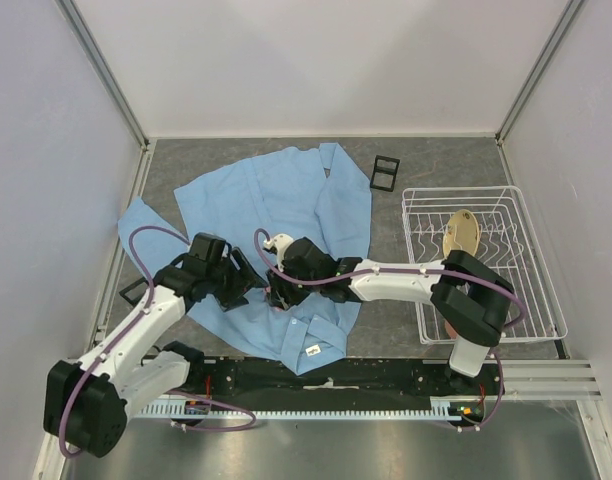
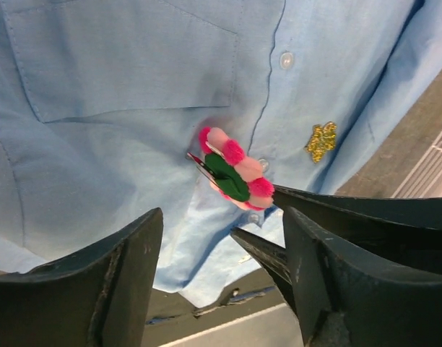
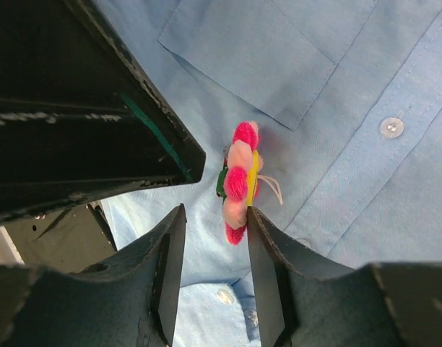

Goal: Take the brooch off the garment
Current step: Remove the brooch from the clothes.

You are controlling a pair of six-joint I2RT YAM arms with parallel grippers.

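Note:
The garment (image 1: 276,190) is a light blue shirt spread flat on the table. The brooch (image 2: 232,177), a pink flower with a green back, stands on edge near the button placket. In the right wrist view the brooch (image 3: 239,181) shows a yellow centre. My right gripper (image 3: 215,211) is open, with its tips around the brooch's lower edge. One of its fingers (image 3: 268,260) touches the petals and the other is apart. My left gripper (image 2: 222,213) is open just below the brooch, holding nothing. Both grippers (image 1: 264,288) meet over the shirt front and hide the brooch from above.
A small gold emblem (image 2: 321,140) sits on the shirt right of the placket. A white wire rack (image 1: 476,200) holding a wooden piece (image 1: 461,232) stands at the right. A black frame (image 1: 385,172) lies to the right of the shirt and another black item (image 1: 134,292) at its left.

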